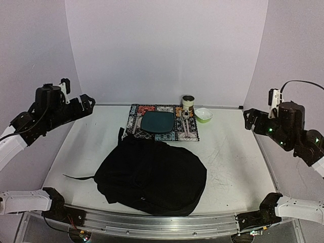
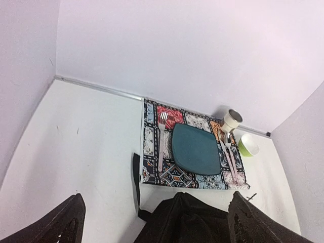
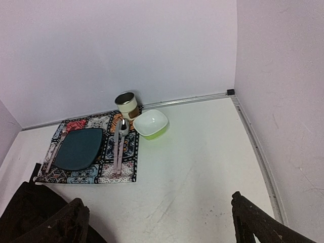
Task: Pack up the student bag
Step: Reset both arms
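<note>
Left gripper [image 2: 157, 221] and right gripper [image 3: 159, 220] hang high, jaws spread wide and empty; student bag [image 1: 152, 174] lies flat at near-centre, its top edge at the placemat [image 1: 136, 117]; best to pin the fabric with one gripper while the other works the zipper.

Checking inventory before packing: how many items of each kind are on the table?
Backpack: 1
Patterned placemat: 1
Teal plate: 1
Green bowl: 1
Cup: 1
Fork: 1
Utensils right of plate, one a spoon: 2
Total: 8
</note>
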